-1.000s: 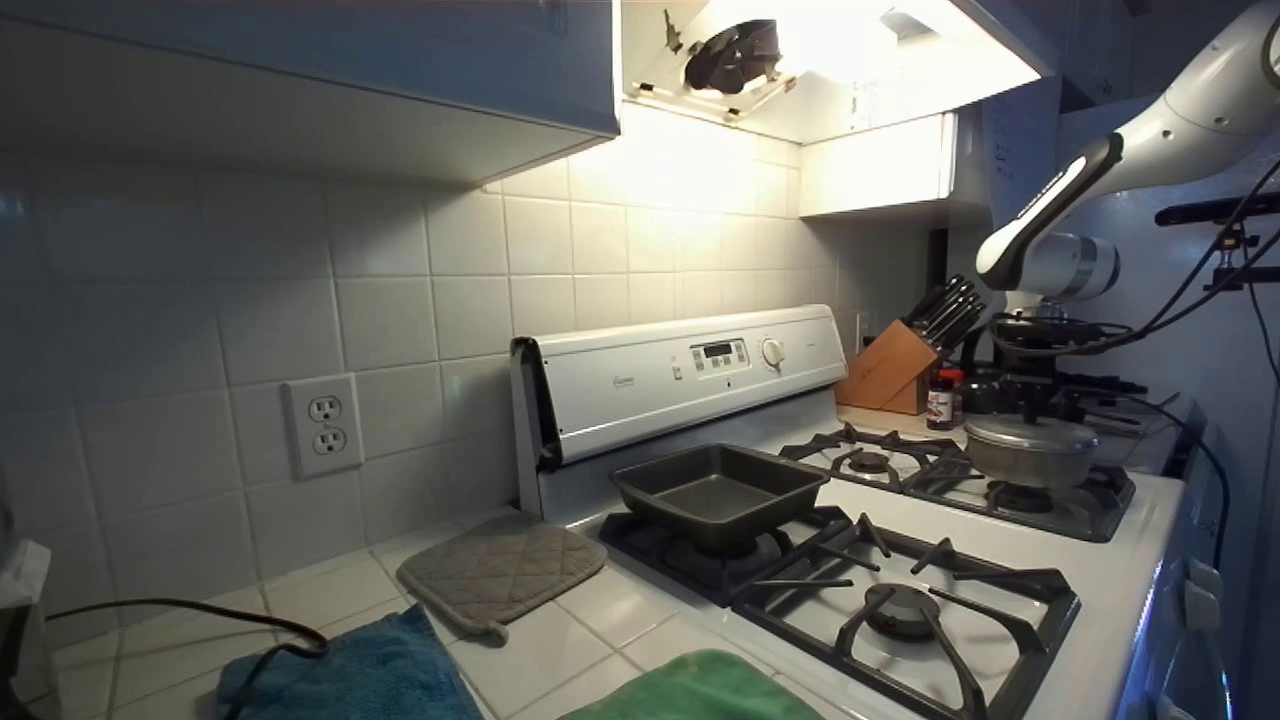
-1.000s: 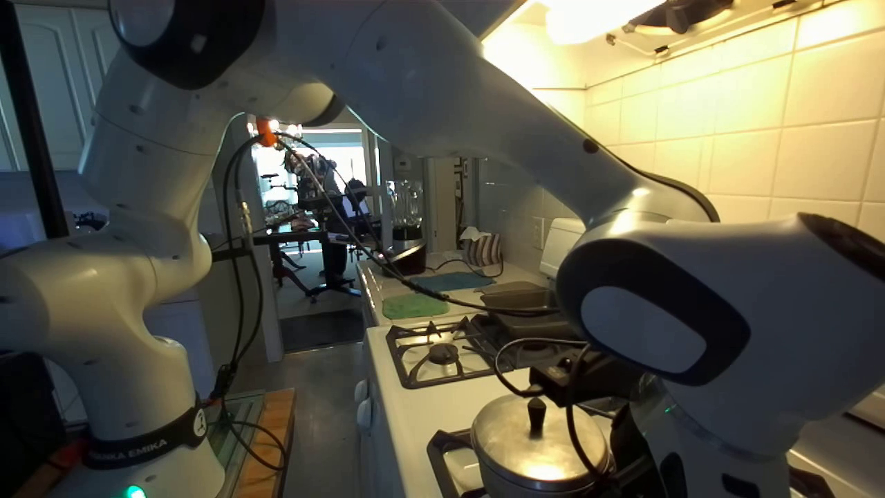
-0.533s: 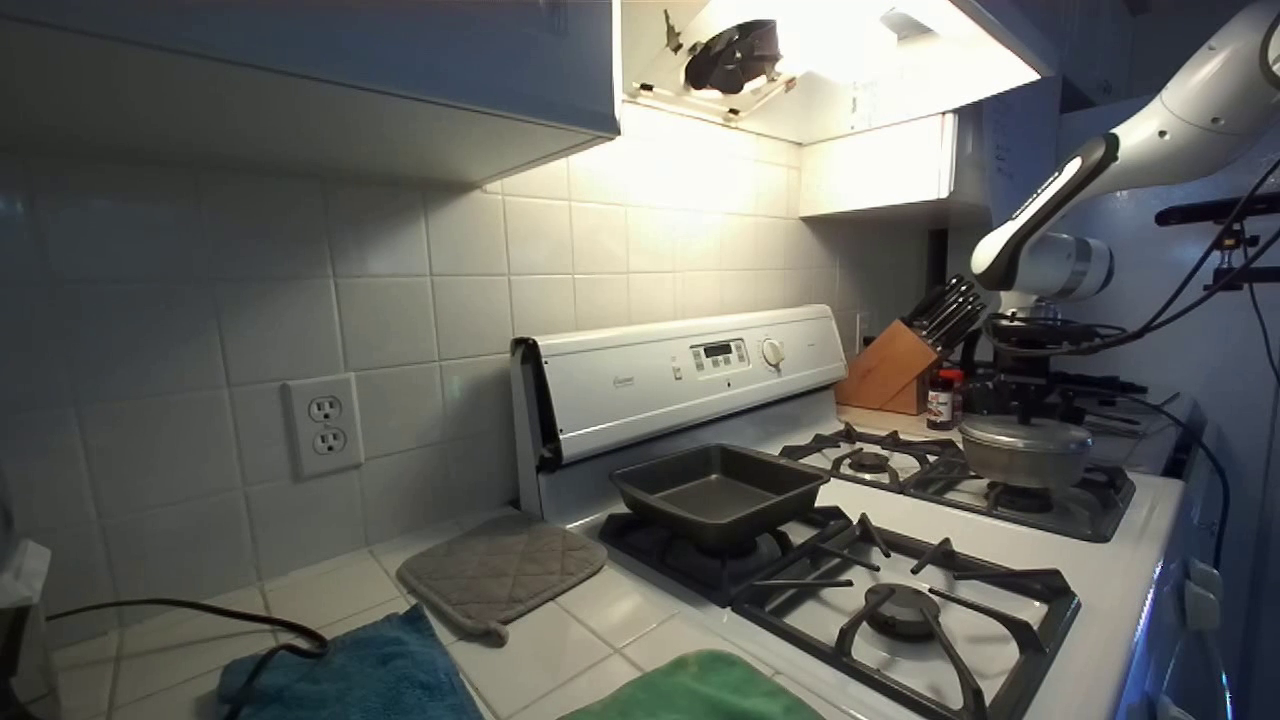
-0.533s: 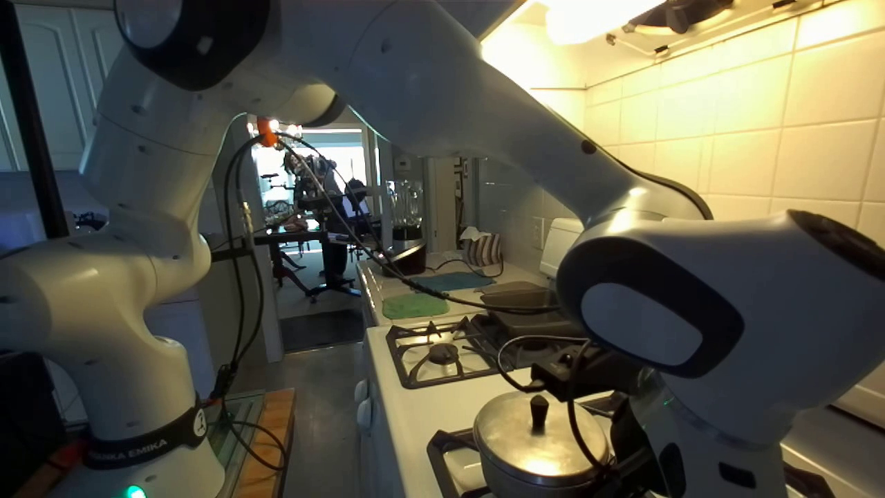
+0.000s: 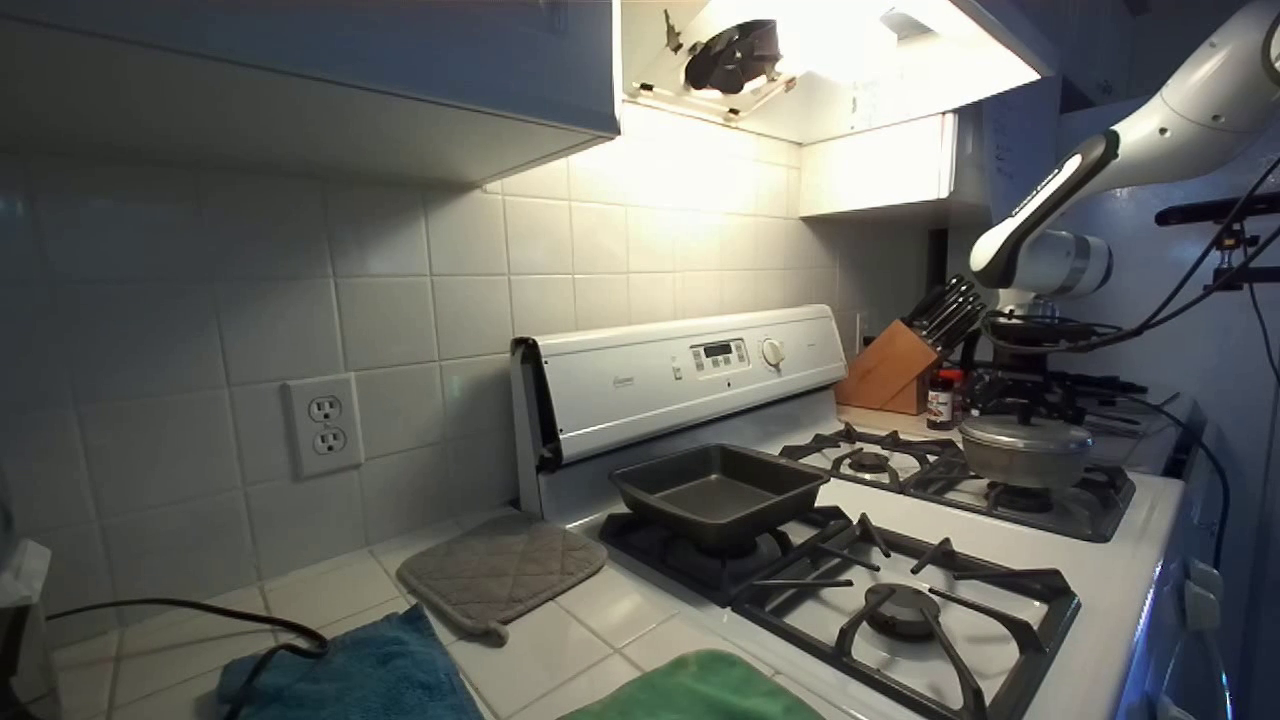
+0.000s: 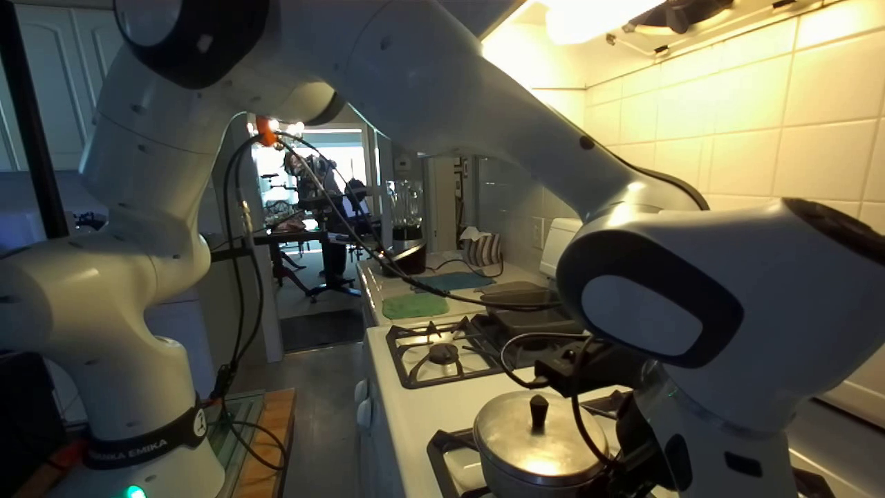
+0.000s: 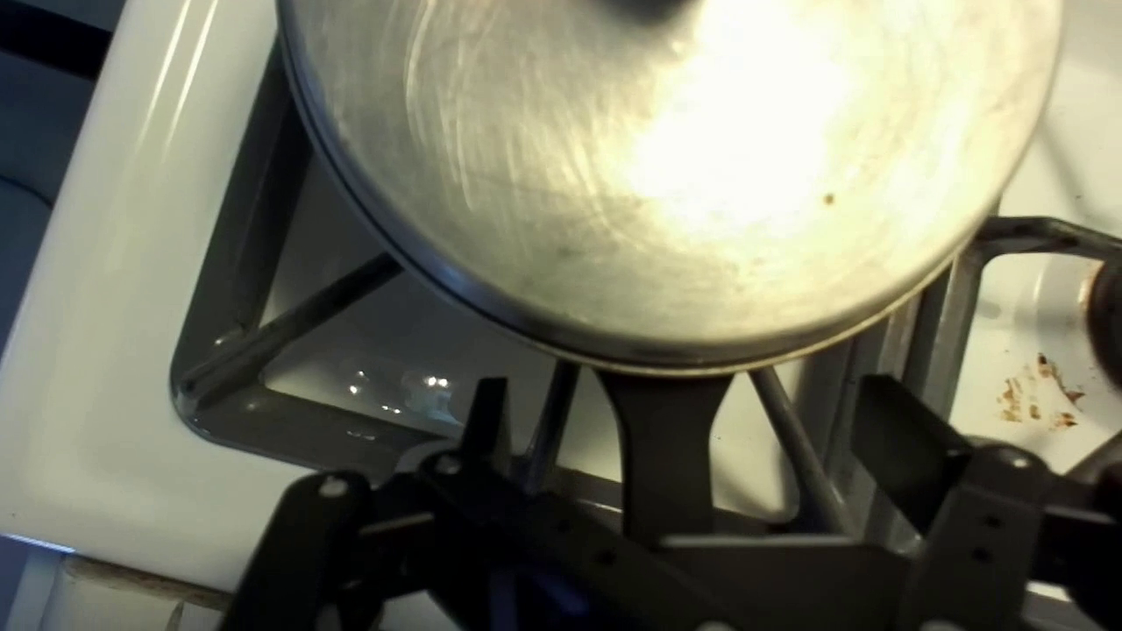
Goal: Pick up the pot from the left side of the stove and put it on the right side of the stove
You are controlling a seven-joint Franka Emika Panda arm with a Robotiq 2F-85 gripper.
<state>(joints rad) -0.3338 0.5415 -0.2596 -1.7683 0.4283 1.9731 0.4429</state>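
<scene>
The lidded silver-grey pot (image 5: 1027,452) sits on the right front burner of the white stove (image 5: 1110,580). Its lid knob stands up in an exterior view, where the pot (image 6: 539,443) shows upright. In the wrist view the pot (image 7: 526,193) fills the top, and its dark handle (image 7: 666,447) points toward my gripper (image 7: 692,412). The jaws are spread wide, one finger (image 7: 488,421) to each side of that handle, with gaps on both sides. Part of the handle's near end is hidden behind the gripper. Fingertips are hard to make out in both exterior views.
A dark baking pan (image 5: 720,490) rests on the left rear burner. The left front burner grate (image 5: 900,610) lies before it. Beyond the stove are a knife block (image 5: 890,370) and a dark bottle (image 5: 940,405). A grey pot holder (image 5: 505,570) lies on the left counter.
Between one second and half a second ago the pot shifted slightly toward the left side of the stove, then stayed still. My wrist has risen a little since.
</scene>
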